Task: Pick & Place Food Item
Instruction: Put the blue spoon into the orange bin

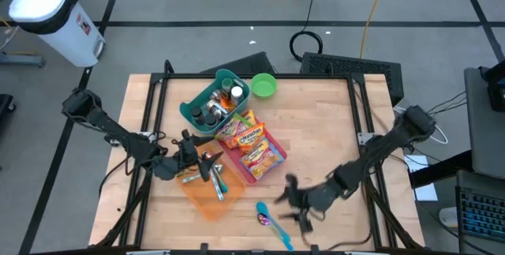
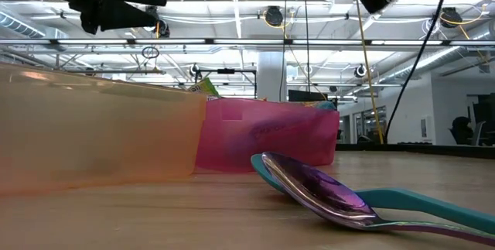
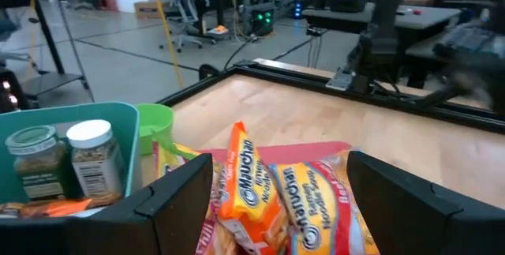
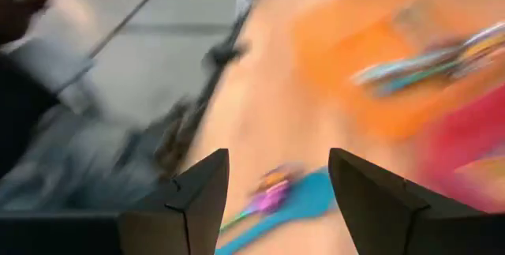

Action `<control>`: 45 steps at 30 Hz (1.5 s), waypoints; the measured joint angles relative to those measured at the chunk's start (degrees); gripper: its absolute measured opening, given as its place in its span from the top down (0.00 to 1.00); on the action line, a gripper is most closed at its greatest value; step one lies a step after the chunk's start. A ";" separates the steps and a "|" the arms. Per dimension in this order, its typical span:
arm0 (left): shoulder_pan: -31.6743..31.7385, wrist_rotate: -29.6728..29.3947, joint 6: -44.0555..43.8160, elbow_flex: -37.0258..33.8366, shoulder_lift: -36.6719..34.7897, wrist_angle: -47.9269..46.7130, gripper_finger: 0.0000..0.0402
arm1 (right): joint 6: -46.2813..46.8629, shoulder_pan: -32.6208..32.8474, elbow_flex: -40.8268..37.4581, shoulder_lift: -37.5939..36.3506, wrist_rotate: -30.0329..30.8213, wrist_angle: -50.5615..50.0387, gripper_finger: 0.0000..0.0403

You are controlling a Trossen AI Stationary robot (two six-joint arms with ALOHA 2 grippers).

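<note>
While both arms hang low over the wooden table [image 1: 323, 121], neither holds anything. Taking the table's middle in the high view as the clock's centre, the left gripper [image 1: 207, 163] sits towards nine o'clock, over the orange bin [image 1: 207, 196] where it meets the pink bin [image 1: 251, 178]; its fingers [image 3: 177, 204] stand wide apart and empty, framing the noodle packets [image 3: 272, 196] just ahead. Those packets, the food items, lie piled in the pink bin near the table's centre, orange and yellow wrappers overlapping. At eleven o'clock from the packets is a teal basket [image 1: 211, 102] holding spice jars [image 3: 96, 159], with a green cup [image 1: 263, 86] just beside it at twelve. The right gripper [image 1: 293, 204] hovers towards five o'clock, its fingers [image 4: 197, 200] parted about halfway with nothing between them. A purple spoon [image 2: 321, 192] and a teal spoon [image 2: 418, 201] lie touching on the bare wood at six o'clock, just beside that gripper. Some utensils rest in the orange bin
</note>
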 joint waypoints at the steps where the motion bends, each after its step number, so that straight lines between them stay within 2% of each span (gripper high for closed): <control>1: 0.49 -0.01 -0.14 0.00 0.00 0.00 0.25 | 1.79 0.89 1.15 2.27 -1.80 -0.84 0.48; 3: 1.40 0.00 -1.36 0.00 0.00 0.24 0.25 | 4.56 2.16 2.84 6.93 -8.42 1.03 0.48; 6: 3.01 0.03 -4.85 0.00 0.00 0.61 0.25 | 9.42 2.90 4.09 13.24 -20.36 9.61 0.48; 8: 4.08 0.03 -7.29 0.00 0.00 0.70 0.25 | 12.48 2.67 4.31 16.77 -25.70 14.49 0.48; 16: 7.41 0.16 -10.69 0.00 0.00 0.75 0.25 | 24.01 -3.10 4.31 24.69 -33.05 15.88 0.48; 20: 8.58 0.19 -10.68 0.00 0.00 0.75 0.25 | 23.85 -5.15 4.27 26.34 -36.14 13.92 0.48; 23: 9.51 1.82 -10.67 0.00 0.00 0.72 0.25 | 20.51 -5.71 4.38 25.83 -34.19 8.27 0.48; 32: 12.00 7.58 -9.50 0.00 0.00 0.64 0.25 | 11.80 -5.84 4.31 18.61 -21.70 -12.23 0.48; 35: 12.45 7.74 -9.02 0.00 0.00 0.64 0.25 | 9.80 -5.33 3.91 14.84 -16.87 -15.40 0.48; 39: 12.57 10.31 -10.83 0.00 0.00 0.64 0.25 | 8.99 -3.29 4.36 10.20 -13.32 -11.35 0.48; 41: 12.59 16.25 -12.58 0.00 0.00 0.69 0.25 | 8.84 -2.49 4.24 9.60 -13.24 -10.52 0.48; 45: 12.22 33.58 -14.11 0.01 1.65 2.31 0.25 | 6.77 -1.35 4.12 6.86 -9.86 -10.08 0.48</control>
